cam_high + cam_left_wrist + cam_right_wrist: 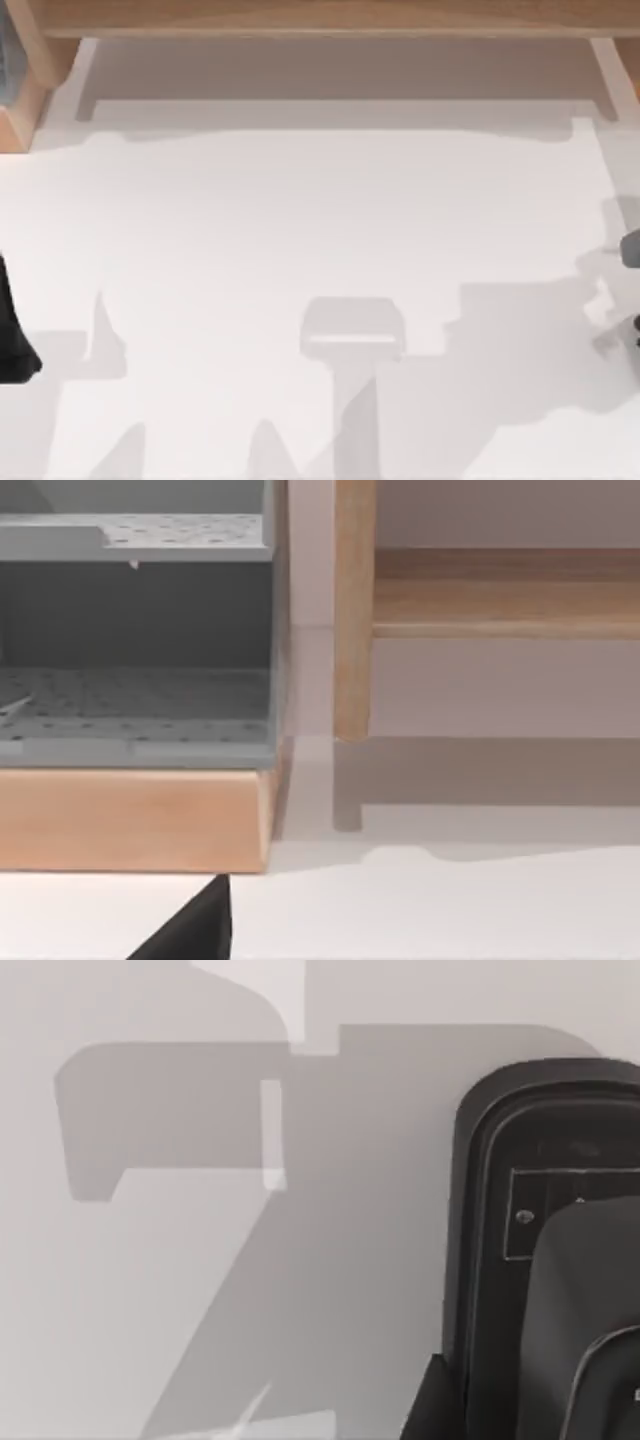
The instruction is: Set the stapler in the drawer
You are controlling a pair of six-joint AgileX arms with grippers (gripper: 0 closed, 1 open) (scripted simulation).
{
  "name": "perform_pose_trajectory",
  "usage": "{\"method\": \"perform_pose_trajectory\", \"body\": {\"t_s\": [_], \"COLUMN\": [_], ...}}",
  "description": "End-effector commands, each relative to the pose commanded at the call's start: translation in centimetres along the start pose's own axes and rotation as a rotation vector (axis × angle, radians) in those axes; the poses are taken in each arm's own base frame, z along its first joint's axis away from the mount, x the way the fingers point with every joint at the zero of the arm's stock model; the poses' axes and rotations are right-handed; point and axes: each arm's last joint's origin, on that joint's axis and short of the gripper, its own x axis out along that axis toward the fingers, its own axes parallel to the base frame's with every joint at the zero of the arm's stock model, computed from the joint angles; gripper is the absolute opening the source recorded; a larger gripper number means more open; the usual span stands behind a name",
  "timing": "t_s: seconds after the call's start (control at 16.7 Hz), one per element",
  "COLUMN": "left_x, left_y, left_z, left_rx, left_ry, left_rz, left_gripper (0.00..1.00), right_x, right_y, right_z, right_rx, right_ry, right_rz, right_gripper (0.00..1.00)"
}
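A black stapler (545, 1250) with a rounded end and a small screwed plate is held in my right gripper above the white table, close under my right wrist camera. My right gripper (630, 250) sits at the table's right edge, mostly cut off. A wooden unit with grey perforated compartments, the drawer (135, 720), stands at the far left corner (12, 85), its wooden front facing my left wrist camera. My left gripper (12, 340) is parked at the table's left edge, and a dark part of it (190, 935) shows low before the unit.
A long wooden shelf (330, 18) on slim legs (352, 610) runs along the back of the white table (320, 230). Arm shadows fall across the table's front half.
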Motion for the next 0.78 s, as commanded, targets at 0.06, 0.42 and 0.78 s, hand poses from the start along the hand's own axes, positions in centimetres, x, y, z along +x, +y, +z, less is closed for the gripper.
{"method": "perform_pose_trajectory", "body": {"t_s": [0.06,0.42,0.78], "left_x": [0.0,0.0,0.0], "left_y": [0.0,0.0,0.0], "left_z": [0.0,0.0,0.0], "left_rx": [0.000,0.000,0.000], "left_ry": [0.000,0.000,0.000], "left_rz": [0.000,0.000,0.000], "left_gripper": [1.00,1.00,1.00], "right_x": [0.0,0.0,-2.1], "right_y": [0.0,0.0,0.0], "right_z": [0.0,0.0,0.0], "right_rx": [0.000,0.000,0.000], "right_ry": [0.000,0.000,0.002], "right_rz": [0.000,0.000,0.001], "right_gripper": [0.00,0.00,0.00]}}
